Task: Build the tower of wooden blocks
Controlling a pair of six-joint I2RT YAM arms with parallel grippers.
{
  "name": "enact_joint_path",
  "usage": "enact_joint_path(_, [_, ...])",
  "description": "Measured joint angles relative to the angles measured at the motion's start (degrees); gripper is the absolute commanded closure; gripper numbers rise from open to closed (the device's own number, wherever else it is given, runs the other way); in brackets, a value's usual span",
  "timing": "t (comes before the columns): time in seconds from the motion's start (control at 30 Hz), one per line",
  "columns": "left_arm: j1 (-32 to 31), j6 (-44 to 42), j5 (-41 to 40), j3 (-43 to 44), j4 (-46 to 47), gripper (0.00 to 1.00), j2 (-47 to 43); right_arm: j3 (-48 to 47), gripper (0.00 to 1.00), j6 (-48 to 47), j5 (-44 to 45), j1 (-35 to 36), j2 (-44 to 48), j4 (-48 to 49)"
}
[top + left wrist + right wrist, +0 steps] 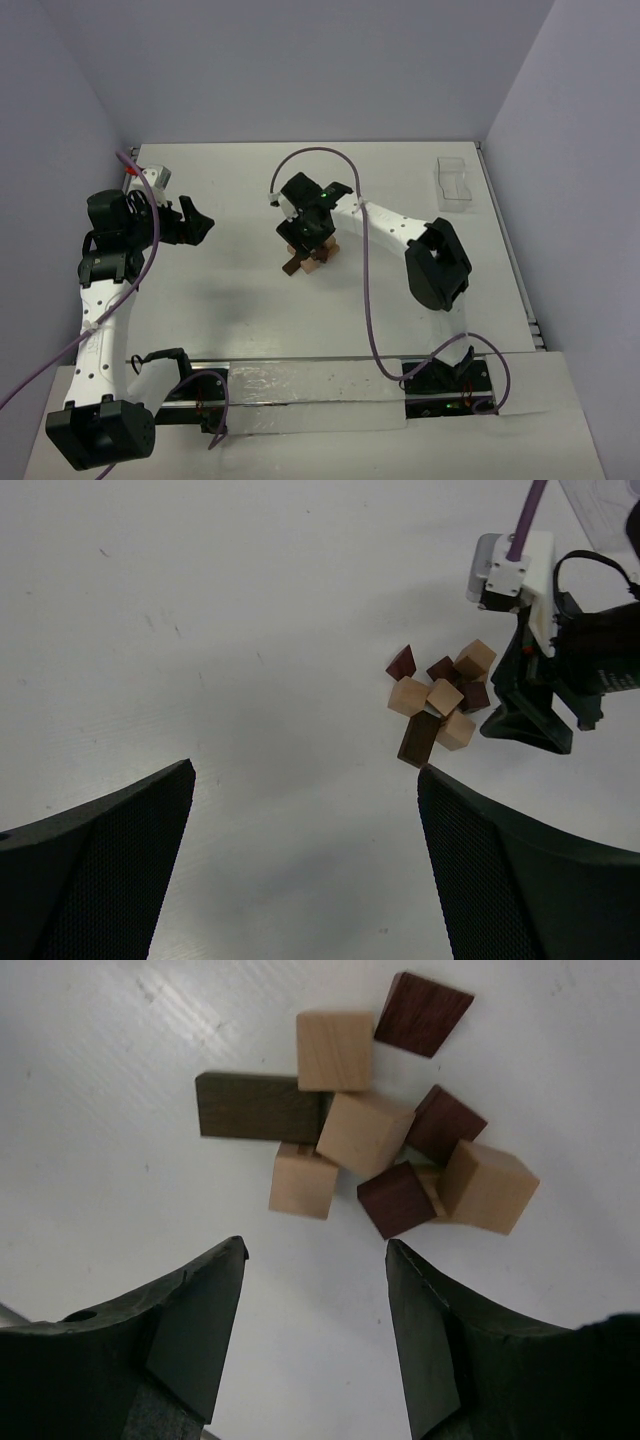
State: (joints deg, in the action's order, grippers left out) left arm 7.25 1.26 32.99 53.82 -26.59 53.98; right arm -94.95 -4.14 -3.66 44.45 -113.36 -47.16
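The wood blocks (364, 1132) lie in a loose heap on the white table, several tan and dark reddish-brown cubes plus one longer dark brown piece (258, 1107). They also show as a small pile (308, 262) (440, 702). No tower is in view. My right gripper (315, 1250) hovers just beside the heap, open, with only bare table between its fingers. It appears from above as the right gripper (312, 243). My left gripper (305, 770) is wide open and empty, well to the left of the pile; from above the left gripper (197, 224) points toward the middle.
A clear plastic tray (455, 183) sits at the back right near the table's edge. The right arm (436, 262) and its purple cable (367, 290) stretch over the table's right half. Grey walls close in the left, back and right.
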Motion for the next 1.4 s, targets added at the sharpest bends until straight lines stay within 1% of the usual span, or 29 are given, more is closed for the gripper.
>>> enact_joint_path(0.17, [0.00,0.00,0.00,0.00,-0.14,0.02,0.00,-3.04,0.36,1.14,1.91,0.00,-5.48,-0.35])
enact_joint_path(0.33, [0.00,0.00,0.00,0.00,-0.17,0.02,0.00,-5.01,0.36,1.78,2.62,0.00,-8.80,-1.21])
enact_joint_path(0.77, [0.00,0.00,0.00,0.00,-0.17,0.02,0.00,-9.50,0.38,2.45,2.80,-0.01,-11.81,-1.85])
enact_joint_path(1.03, [0.00,0.00,0.00,0.00,-0.16,0.02,0.00,-10.42,0.48,3.07,2.36,-0.48,-14.54,-2.52])
enact_joint_path(1.07, [0.00,0.01,0.00,-0.01,-0.16,0.02,0.00,-10.53,0.51,3.13,2.28,-0.57,-14.54,-2.61])
enact_joint_path(1.4, [0.00,0.02,-0.04,-0.29,-0.14,0.02,-0.14,-10.70,0.61,3.37,-1.95,-0.98,-14.54,-3.89])
